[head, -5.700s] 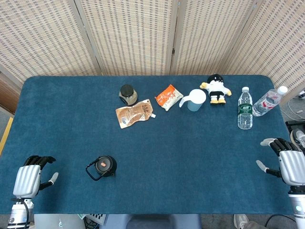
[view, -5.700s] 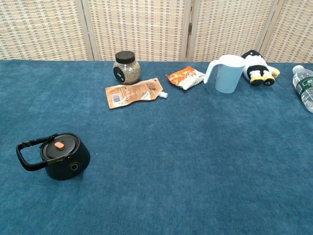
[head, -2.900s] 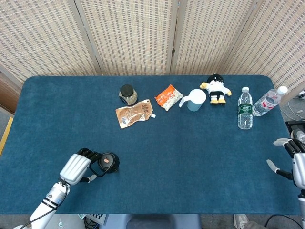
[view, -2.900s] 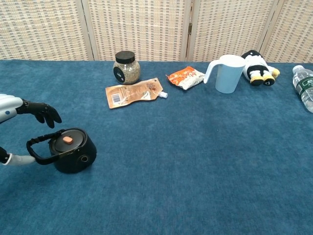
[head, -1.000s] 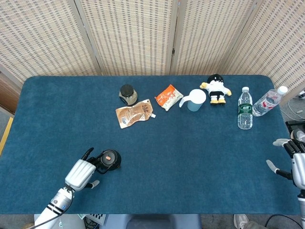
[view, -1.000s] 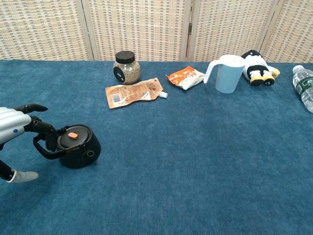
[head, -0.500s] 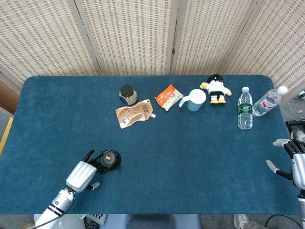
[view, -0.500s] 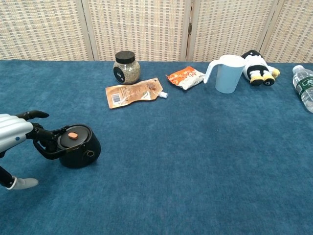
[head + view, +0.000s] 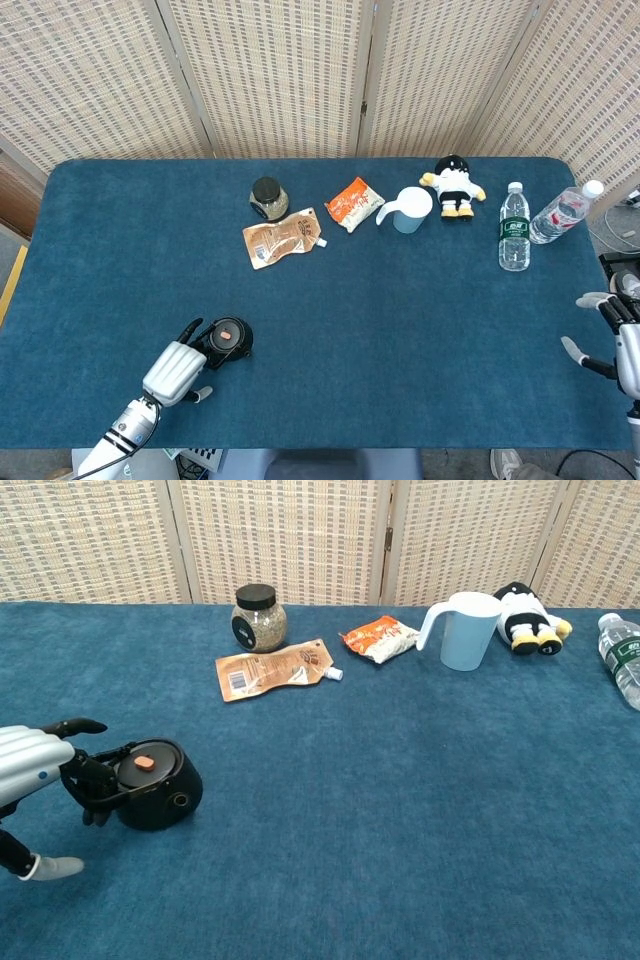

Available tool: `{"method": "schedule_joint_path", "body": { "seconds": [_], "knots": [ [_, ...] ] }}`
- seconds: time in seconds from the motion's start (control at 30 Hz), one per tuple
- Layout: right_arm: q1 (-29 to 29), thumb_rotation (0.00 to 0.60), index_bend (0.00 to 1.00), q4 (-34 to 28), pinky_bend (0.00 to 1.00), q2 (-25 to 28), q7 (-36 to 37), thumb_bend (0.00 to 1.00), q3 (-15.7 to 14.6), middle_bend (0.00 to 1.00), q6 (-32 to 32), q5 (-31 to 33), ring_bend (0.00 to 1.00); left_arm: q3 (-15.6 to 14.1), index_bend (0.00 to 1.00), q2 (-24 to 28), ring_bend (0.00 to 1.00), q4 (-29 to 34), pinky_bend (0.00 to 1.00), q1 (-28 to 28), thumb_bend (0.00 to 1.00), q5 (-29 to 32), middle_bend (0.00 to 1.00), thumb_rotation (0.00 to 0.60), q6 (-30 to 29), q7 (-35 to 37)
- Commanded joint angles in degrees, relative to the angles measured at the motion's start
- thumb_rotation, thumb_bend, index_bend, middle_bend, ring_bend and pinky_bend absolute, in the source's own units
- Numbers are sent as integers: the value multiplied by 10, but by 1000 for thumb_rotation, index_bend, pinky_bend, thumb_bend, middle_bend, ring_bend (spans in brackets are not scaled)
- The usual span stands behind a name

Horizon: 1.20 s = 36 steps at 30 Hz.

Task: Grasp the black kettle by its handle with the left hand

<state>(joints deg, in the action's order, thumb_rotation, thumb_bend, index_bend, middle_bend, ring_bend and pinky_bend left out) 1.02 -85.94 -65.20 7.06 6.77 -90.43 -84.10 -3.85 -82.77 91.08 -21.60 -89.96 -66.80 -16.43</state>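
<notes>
- Kettle [image 9: 153,784] near the table's [image 9: 400,340] front-left corner, upright on the cloth, handle [image 9: 108,776] turned toward the left edge
- Left hand [image 9: 35,760] at that handle, reaching in from the front-left corner, back of the hand up; dark fingers [image 9: 85,780] curl around the handle, one finger stretched out above, thumb low and apart toward the front edge; I judge the handle gripped, though the wrap is not fully plain
- Step in hand, as I judge: closing the grasp; kettle not lifted; next move calls for the thumb to come round and the curled fingers to tighten, without nudging the kettle along the cloth
- Right hand [image 9: 622,340] at the right edge, well apart from everything, fingers spread, holding nothing; head view only
</notes>
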Motion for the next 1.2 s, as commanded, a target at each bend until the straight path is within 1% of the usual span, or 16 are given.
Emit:
{"method": "schedule_joint_path", "body": {
  "seconds": [0.03, 0.2, 0.4, 0.53, 0.6, 0.7, 0.9, 1.0, 1.03, 1.07, 1.1, 1.13, 1.2],
  "knots": [
    [-1, 600, 360, 1, 218, 0, 1, 197, 0, 325, 0, 1, 229, 1, 584, -1, 501, 1, 4, -2, 151, 4, 626, 600, 6, 17],
    [-1, 600, 360, 3, 218, -1, 4, 197, 1, 325, -1, 1, 229, 5, 662, 0, 565, 1, 4, -9, 133, 8, 721, 600, 14, 47],
    [-1, 600, 360, 6, 217, -3, 5, 198, 2, 325, -1, 1, 229, 16, 780, 0, 660, 10, 4, -13, 109, 17, 840, 600, 15, 56],
    [-1, 600, 360, 7, 218, -4, 7, 198, 2, 325, 0, 3, 229, 23, 873, -2, 739, 24, 4, -15, 84, 34, 938, 493, 20, 60],
    [-1, 600, 360, 8, 217, -4, 8, 197, 2, 325, 0, 3, 229, 28, 907, -6, 773, 26, 4, -15, 77, 40, 974, 457, 18, 62],
    [-1, 600, 360, 10, 218, -4, 10, 197, 3, 325, 1, 4, 229, 34, 937, -12, 802, 23, 4, -13, 77, 44, 999, 459, 10, 64],
    [0, 600, 360, 13, 218, -5, 12, 197, 4, 325, 4, 5, 229, 42, 976, -17, 841, 27, 4, -10, 77, 58, 1000, 498, 2, 74],
    [1, 600, 360, 15, 218, -6, 13, 197, 5, 325, 6, 6, 229, 46, 988, -17, 847, 31, 4, -8, 77, 67, 1000, 501, 0, 73],
    [2, 600, 360, 16, 218, -7, 13, 197, 5, 325, 8, 6, 229, 48, 990, -17, 848, 31, 4, -7, 78, 70, 1000, 472, -2, 71],
    [3, 600, 360, 16, 218, -7, 14, 198, 5, 325, 8, 6, 229, 49, 992, -16, 848, 33, 4, -6, 86, 73, 1000, 425, -2, 71],
    [3, 600, 360, 17, 218, -7, 14, 198, 5, 325, 9, 6, 229, 50, 992, -15, 848, 36, 4, -6, 94, 77, 1000, 393, -3, 74],
    [4, 600, 360, 18, 218, -8, 14, 198, 5, 325, 9, 6, 229, 51, 993, -14, 848, 37, 4, -5, 110, 79, 1000, 339, -3, 76],
    [4, 600, 360, 19, 218, -8, 15, 198, 6, 325, 10, 6, 229, 51, 993, -10, 848, 40, 4, -5, 119, 81, 1000, 291, -2, 81]
  ]
}}
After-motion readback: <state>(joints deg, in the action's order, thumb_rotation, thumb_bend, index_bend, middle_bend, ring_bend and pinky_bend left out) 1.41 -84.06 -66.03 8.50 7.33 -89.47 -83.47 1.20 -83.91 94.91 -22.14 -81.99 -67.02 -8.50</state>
